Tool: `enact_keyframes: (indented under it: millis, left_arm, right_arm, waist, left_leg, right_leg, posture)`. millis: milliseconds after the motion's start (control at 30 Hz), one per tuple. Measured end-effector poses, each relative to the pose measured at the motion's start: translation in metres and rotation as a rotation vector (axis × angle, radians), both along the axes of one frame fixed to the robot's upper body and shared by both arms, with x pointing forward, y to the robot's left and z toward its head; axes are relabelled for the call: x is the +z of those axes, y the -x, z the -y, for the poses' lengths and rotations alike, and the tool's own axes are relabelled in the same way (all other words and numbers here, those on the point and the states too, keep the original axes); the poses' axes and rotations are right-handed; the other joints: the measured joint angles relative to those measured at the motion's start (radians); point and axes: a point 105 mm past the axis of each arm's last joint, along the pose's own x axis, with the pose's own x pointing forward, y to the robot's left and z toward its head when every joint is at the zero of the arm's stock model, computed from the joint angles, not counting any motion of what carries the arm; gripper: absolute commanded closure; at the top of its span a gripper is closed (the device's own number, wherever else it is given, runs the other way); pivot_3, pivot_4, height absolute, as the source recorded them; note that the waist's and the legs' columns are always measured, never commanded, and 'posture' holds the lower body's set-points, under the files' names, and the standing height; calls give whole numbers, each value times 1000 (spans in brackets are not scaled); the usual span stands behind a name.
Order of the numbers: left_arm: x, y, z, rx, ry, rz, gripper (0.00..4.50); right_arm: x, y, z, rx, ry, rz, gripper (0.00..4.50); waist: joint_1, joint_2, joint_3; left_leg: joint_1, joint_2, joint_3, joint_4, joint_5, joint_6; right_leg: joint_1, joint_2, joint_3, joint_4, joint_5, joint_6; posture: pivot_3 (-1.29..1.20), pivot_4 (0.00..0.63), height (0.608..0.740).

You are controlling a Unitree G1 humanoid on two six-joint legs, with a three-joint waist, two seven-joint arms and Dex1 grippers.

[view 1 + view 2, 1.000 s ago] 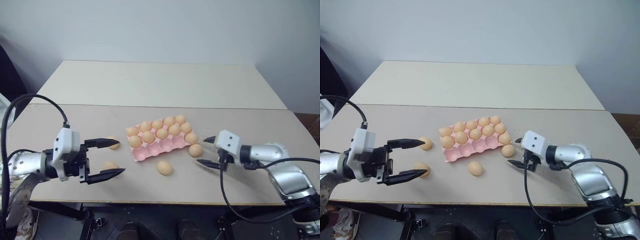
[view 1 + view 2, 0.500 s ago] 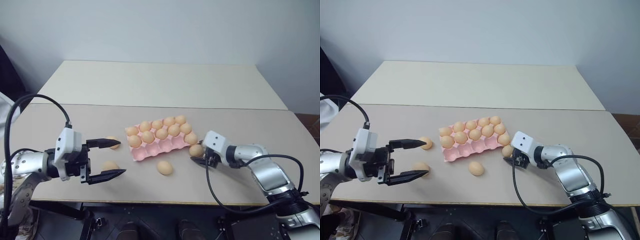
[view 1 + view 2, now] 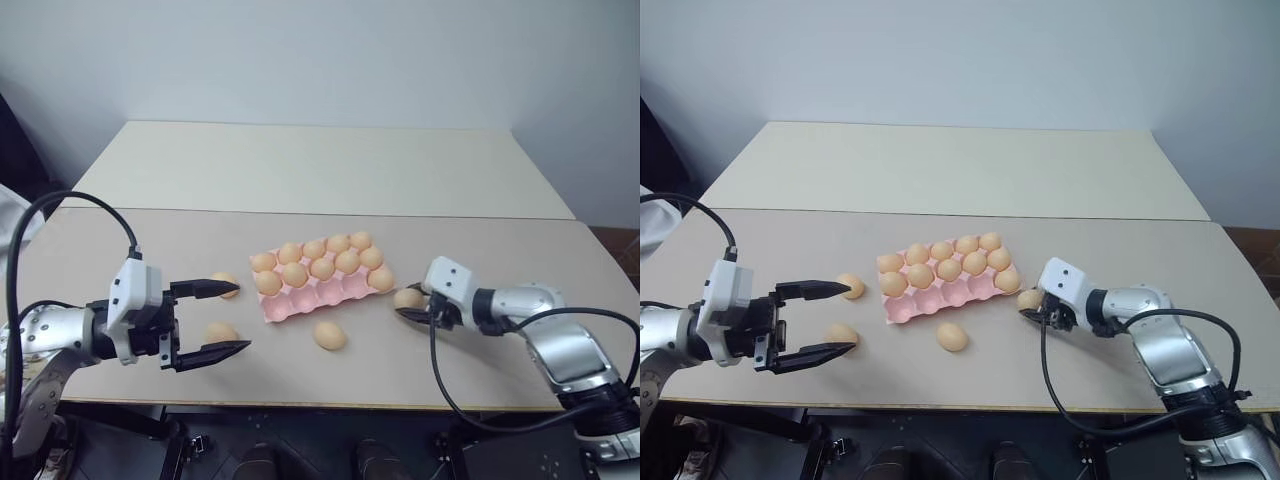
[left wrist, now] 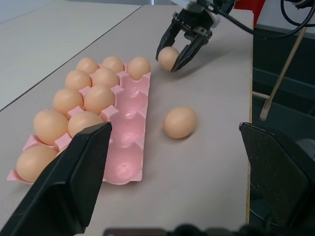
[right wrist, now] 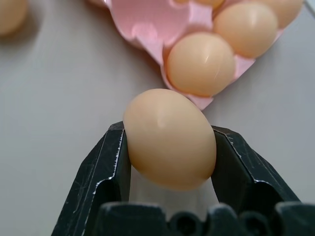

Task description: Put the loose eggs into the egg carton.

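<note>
The loose eggs lie on the near half of the worktop around the egg carton. Nearest is one egg alone, just in front of the carton's near edge. To the left, a second egg sits between the wide-spread fingers of the left pincer, which touches nothing, and a third egg lies just past that pincer's far fingertip. To the right, the right pincer is clamped on a fourth egg, one black finger on each side, just off the carton's right end.

The pink carton lies flat and slightly askew in the middle of the worktop. Its near row of five cups is empty except the rightmost cup, which holds an egg. The middle and far rows are full, five eggs each, one to a cup. Beyond the carton the worktop is bare to the wall.
</note>
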Motion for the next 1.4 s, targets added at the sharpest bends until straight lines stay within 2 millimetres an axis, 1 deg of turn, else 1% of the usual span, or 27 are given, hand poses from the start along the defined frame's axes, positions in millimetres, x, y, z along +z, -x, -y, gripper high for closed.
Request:
enact_keyframes:
  millis: [33, 100, 167, 200, 267, 300, 367, 433, 567, 633, 667, 800, 933, 1033, 1100, 1200, 1333, 1400]
  left_arm:
    - [1, 0, -1, 4, 1, 5, 0]
    - [6, -3, -4, 18, 11, 23, 0]
    - [15, -9, -5, 30, 32, 55, 0]
    - [18, -10, -5, 31, 44, 63, 0]
    - [22, -13, -5, 38, 87, 71, 0]
    - [23, -13, -5, 39, 100, 74, 0]
    - [26, -15, -5, 42, 133, 74, 0]
    - [28, -15, -3, 38, 151, 67, 0]
    - [28, -15, -3, 41, 171, 60, 0]
    - [28, -15, -3, 41, 175, 60, 0]
    - [28, -14, -2, 39, 174, 60, 0]
    - [28, -13, -1, 34, 172, 60, 0]
    - [28, -13, -1, 30, 166, 60, 0]
    - [28, -14, -5, 35, 153, 54, 0]
    - [28, -14, -13, 55, 144, 47, 0]
    - [25, -11, -27, 80, 123, 23, 0]
    - [14, -2, -48, 104, 98, -28, 0]
    - [9, 2, -61, 133, 70, -55, 0]
  right_arm:
    - [11, 1, -4, 25, -21, 26, 2329]
    - [35, -2, -19, 80, -64, 94, 2329]
    - [53, -3, -44, 157, -112, 150, 2329]
    - [54, -3, -54, 190, -120, 155, 2329]
    - [46, -5, -74, 236, -126, 132, 2329]
    - [40, -7, -79, 242, -124, 116, 2329]
    - [30, -17, -91, 230, -122, 91, 2329]
    - [19, -25, -97, 205, -93, 78, 2329]
    - [7, -37, -89, 134, -44, 65, 2329]
    - [6, -38, -88, 130, -38, 66, 1698]
    - [6, -38, -88, 130, -37, 66, 1458]
    - [9, -34, -89, 151, -48, 69, 21]
    - [15, -27, -88, 169, -72, 78, 21]
    - [26, -21, -74, 178, -98, 92, 21]
    - [34, -11, -60, 199, -120, 98, 21]
    - [37, 4, -35, 222, -136, 83, 21]
    - [41, 24, -5, 260, -150, 54, 21]
    - [43, 34, 9, 284, -139, 30, 21]
  waist:
    - [-2, 0, 0]
    - [-9, 0, 0]
    - [-12, 0, 0]
    - [-12, 0, 0]
    - [-12, 0, 0]
    - [-12, 0, 0]
    - [-11, 0, 0]
    - [-7, 0, 0]
    - [1, 0, 0]
    - [1, 0, 0]
    - [1, 0, 0]
    - [0, 0, 0]
    - [1, 0, 0]
    - [5, 0, 0]
    - [7, 0, 0]
    - [4, 0, 0]
    - [-1, 0, 0]
    - [-2, 0, 0]
  left_leg:
    - [0, 0, 0, 0, 0, 0]
    - [2, 0, 0, 0, 0, 0]
    - [3, 0, 0, 0, 0, 0]
    - [3, 0, 0, -1, 0, 0]
    - [0, 0, 0, 0, 0, 0]
    - [-2, 0, 0, 1, 0, 0]
    - [-2, 0, 0, 1, 0, 0]
    - [-2, 0, -1, 1, 0, 0]
    - [-2, 0, -1, 1, 0, 0]
    - [-1, 0, 0, 1, 0, 0]
    - [-1, 0, 0, 1, 0, 0]
    - [-1, 0, -1, 1, 0, 0]
    - [-1, 0, -1, 1, 0, 0]
    - [-2, 0, -1, 1, 0, 0]
    - [-1, 0, -1, 1, 0, 0]
    - [-1, 0, 0, 1, 0, 0]
    - [0, 0, 0, 0, 0, 0]
    - [1, 0, 0, 0, 0, 0]
  right_leg:
    - [0, 0, 0, 0, 0, 0]
    - [1, 0, 0, 1, 0, 0]
    - [2, 1, 0, 1, 0, 0]
    - [2, 1, 0, 1, 0, 0]
    - [0, 0, 0, 0, 0, 0]
    - [-1, 0, 0, 0, 0, 0]
    - [-2, 0, 0, 1, 0, 0]
    - [-1, 0, 0, 1, 0, 0]
    - [-1, 0, -1, 1, 0, 0]
    - [-1, 0, -1, 1, 0, 0]
    - [-1, 0, -1, 1, 0, 0]
    - [-1, 0, -1, 1, 0, 0]
    - [-1, 0, -1, 1, 0, 0]
    - [-1, 0, -1, 1, 0, 0]
    - [-1, 0, -1, 0, 0, 0]
    - [-1, 0, -1, 0, 0, 0]
    - [0, 0, 0, 0, 0, 0]
    - [0, 0, 0, 0, 0, 0]
  posture:
    - [0, 150, 740]
    - [0, 150, 740]
    - [0, 150, 740]
    - [0, 150, 740]
    - [0, 150, 740]
    - [0, 150, 740]
    - [0, 150, 740]
    - [0, 150, 740]
    - [0, 150, 740]
    - [0, 150, 740]
    - [0, 150, 740]
    - [0, 150, 740]
    - [0, 150, 740]
    - [0, 150, 740]
    - [0, 150, 740]
    - [0, 150, 740]
    - [0, 150, 740]
    - [0, 150, 740]
